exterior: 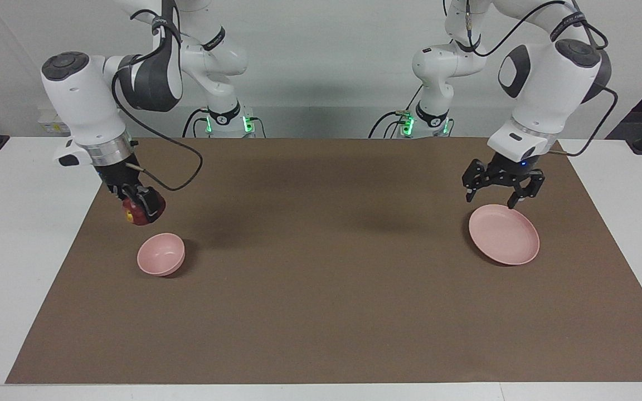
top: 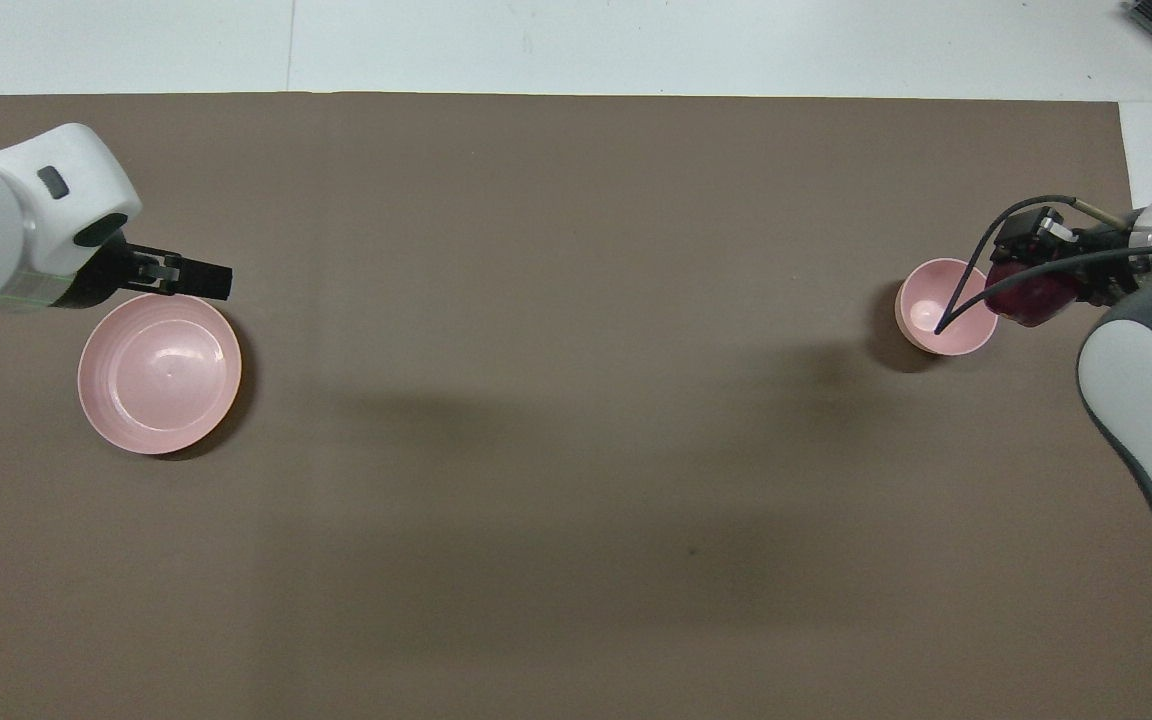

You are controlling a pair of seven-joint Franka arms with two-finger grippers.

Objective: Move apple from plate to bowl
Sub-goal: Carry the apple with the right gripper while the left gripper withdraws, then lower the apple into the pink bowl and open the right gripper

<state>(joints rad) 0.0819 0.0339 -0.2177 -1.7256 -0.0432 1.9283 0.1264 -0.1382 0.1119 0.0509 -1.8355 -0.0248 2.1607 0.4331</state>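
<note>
In the facing view, the right tool (exterior: pixel 141 207) grips the apple (exterior: pixel 135 214) in the air just short of the bowl (exterior: pixel 160 254), at the right arm's end of the worktop (exterior: pixel 321 312), while the left tool (exterior: pixel 502 191) hangs spread wide over the plate's (exterior: pixel 504 235) rim. In the overhead view, the apple (top: pixel 1034 298) sits clamped beside the bowl (top: pixel 944 306), and the plate (top: pixel 159 372) lies bare at the left arm's end.

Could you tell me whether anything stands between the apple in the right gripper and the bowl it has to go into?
Nothing visible does. The right gripper holds the apple in the air beside the bowl, which holds nothing; only bare mat lies around it.
</note>
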